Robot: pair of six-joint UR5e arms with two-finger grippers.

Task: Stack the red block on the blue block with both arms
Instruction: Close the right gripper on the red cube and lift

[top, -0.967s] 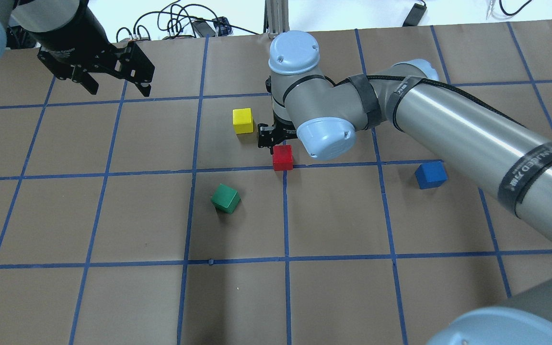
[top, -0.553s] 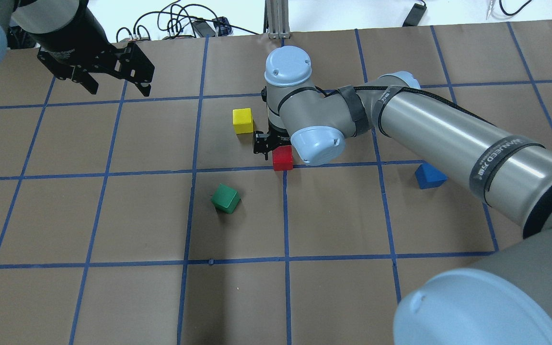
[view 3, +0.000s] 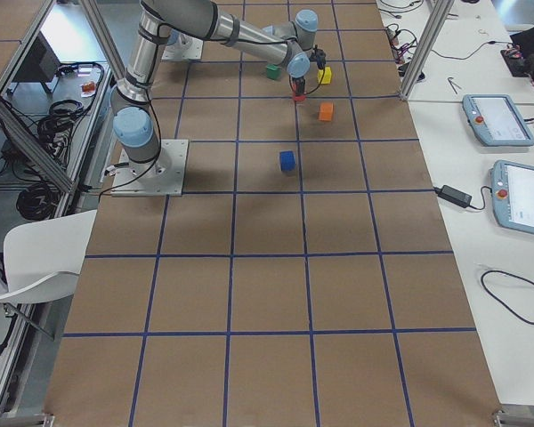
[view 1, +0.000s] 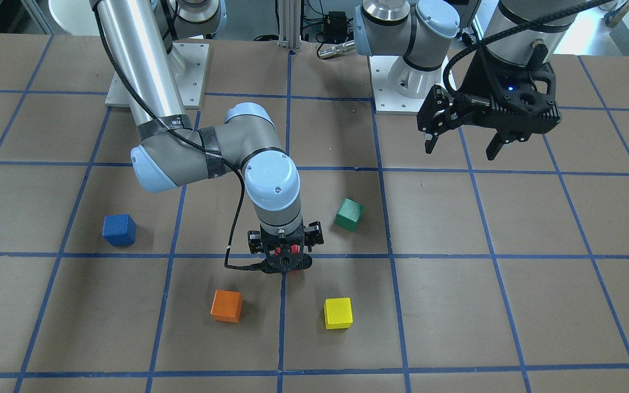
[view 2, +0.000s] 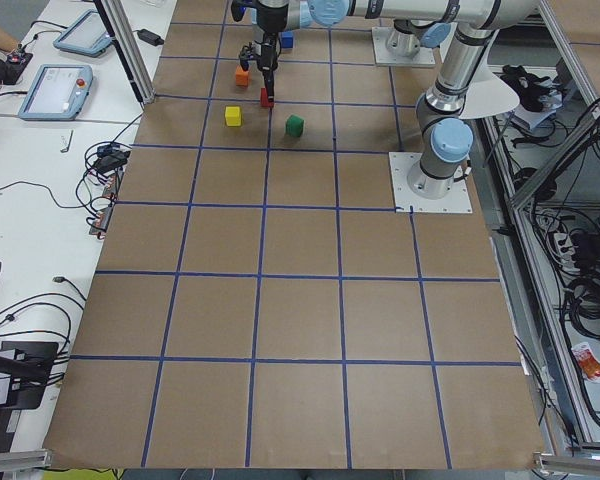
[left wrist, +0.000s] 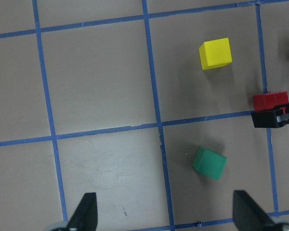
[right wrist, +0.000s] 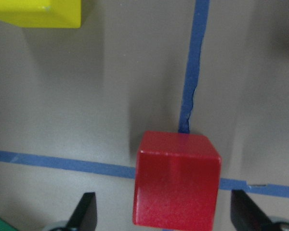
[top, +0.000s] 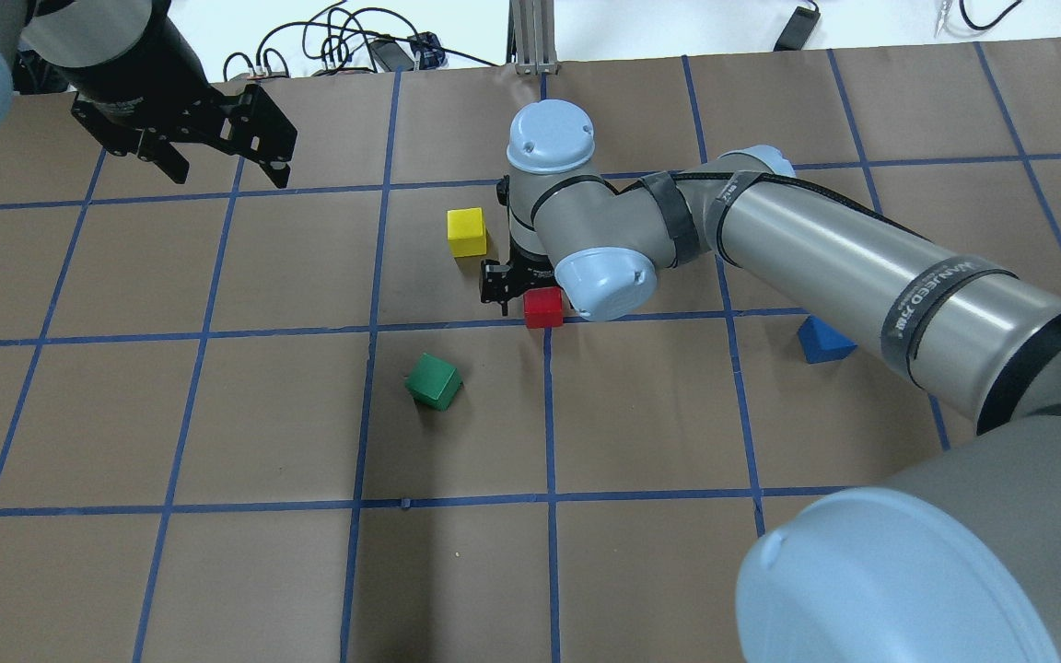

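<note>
Right wrist-mounted view: matte, sharp-edged red block (right wrist: 176, 180) on blue tape (right wrist: 190, 72); right gripper (right wrist: 166, 211) wide open around it

red block (top: 543, 308) upright, blue block (view 1: 119, 229) well apart

Table (top: 217, 414) — five cubes (view 1: 349, 214) (red block (top: 543, 307), blue block (view 1: 119, 229)).

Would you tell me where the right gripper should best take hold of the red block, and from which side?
Take the red block by its two opposite side faces, straight down from above. It lies flat, nearly square to the open right gripper, whose fingers flank it, and the yellow block stands apart.
</note>
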